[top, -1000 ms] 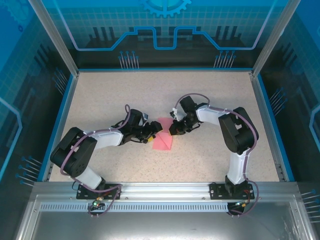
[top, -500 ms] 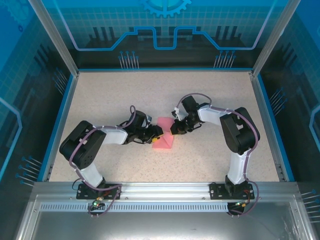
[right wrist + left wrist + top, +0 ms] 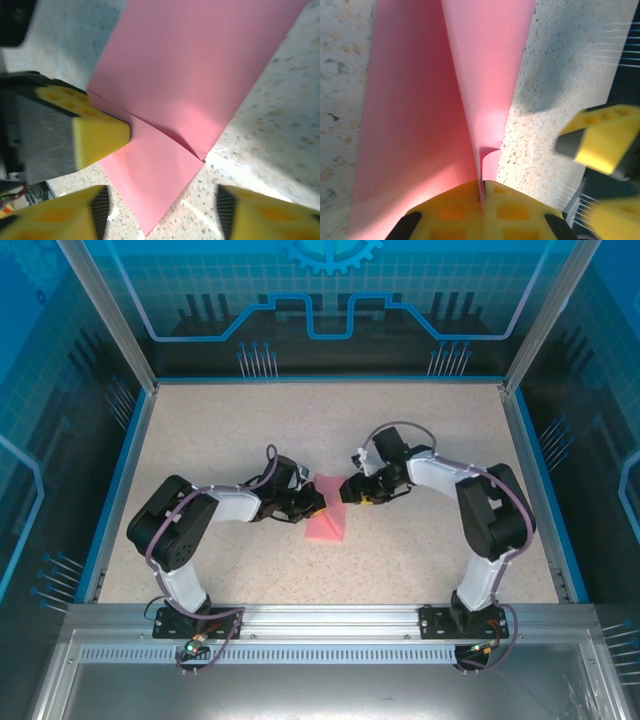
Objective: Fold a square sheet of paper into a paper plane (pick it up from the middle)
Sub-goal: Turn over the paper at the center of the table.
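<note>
The speckled table (image 3: 430, 440) carries both arms reaching inward, the left arm (image 3: 190, 530) from the near left and the right arm (image 3: 480, 510) from the near right, so that their wrists meet near the middle. Between them lies the pink sheet of paper (image 3: 328, 524), partly folded and mostly flat on the surface, well apart from every table edge.

The left gripper (image 3: 314, 506) sits at the sheet's left side. In its wrist view the yellow jaws are pressed together on a raised fold (image 3: 482, 125) of the paper, which stands up from the flat part and runs away from the fingertips (image 3: 457, 200). The right gripper (image 3: 350, 490) hovers at the sheet's upper right with its jaws spread wide and nothing between them. Its wrist view looks down on the paper (image 3: 200, 75), with a crease running across it.

The step in hand looks like setting the centre crease, and the plane is some way from finished. To do it well, the left pinch should keep firm and low on the fold, so the thin paper neither slips nor tears. The free right gripper should probably come down square to the fold line and press along it, not across it, which could skew the crease or drag the sheet.
</note>
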Motion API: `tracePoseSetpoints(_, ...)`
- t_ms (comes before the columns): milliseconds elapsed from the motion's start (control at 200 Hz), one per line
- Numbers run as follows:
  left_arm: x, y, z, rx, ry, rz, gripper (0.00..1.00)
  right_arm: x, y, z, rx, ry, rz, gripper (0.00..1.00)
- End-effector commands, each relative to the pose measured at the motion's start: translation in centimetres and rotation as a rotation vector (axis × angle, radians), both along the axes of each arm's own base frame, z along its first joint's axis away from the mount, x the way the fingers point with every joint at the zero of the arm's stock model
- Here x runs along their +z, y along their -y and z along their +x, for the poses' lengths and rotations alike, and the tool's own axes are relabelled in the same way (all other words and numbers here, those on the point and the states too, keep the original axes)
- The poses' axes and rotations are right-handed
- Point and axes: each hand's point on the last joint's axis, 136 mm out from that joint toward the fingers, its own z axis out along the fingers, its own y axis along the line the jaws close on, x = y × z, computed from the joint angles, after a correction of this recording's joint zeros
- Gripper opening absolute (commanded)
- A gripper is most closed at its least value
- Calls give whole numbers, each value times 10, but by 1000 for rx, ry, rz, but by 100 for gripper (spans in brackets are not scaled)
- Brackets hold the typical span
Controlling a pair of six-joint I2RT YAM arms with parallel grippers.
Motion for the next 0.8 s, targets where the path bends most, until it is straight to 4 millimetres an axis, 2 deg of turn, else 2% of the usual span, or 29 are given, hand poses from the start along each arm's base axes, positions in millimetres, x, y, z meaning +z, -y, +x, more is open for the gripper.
tracePoseSetpoints(0, 24, -2, 4, -35, 58, 58, 0, 40, 24, 20, -124, 133, 17, 77)
tracePoseSetpoints(115, 49, -17, 4, -66, 101, 187, 1, 68, 50, 29, -230, 248, -19, 90)
tracePoseSetpoints(240, 77, -53, 4, -89, 146, 466, 2, 83, 74, 33, -312, 310, -70, 99)
tracePoseSetpoints(420, 119, -113, 11, -90, 234, 963, 2, 89, 87, 32, -341, 350, -101, 99)
tracePoseSetpoints(515, 138, -129, 19, -86, 274, 1210, 2, 88, 92, 31, -365, 360, -104, 99)
tracePoseSetpoints(610, 141, -133, 28, -92, 290, 1397, 2, 83, 99, 29, -387, 349, -116, 99)
tracePoseSetpoints(795, 114, -127, 42, -127, 277, 1662, 2, 77, 114, 25, -429, 326, -168, 99)
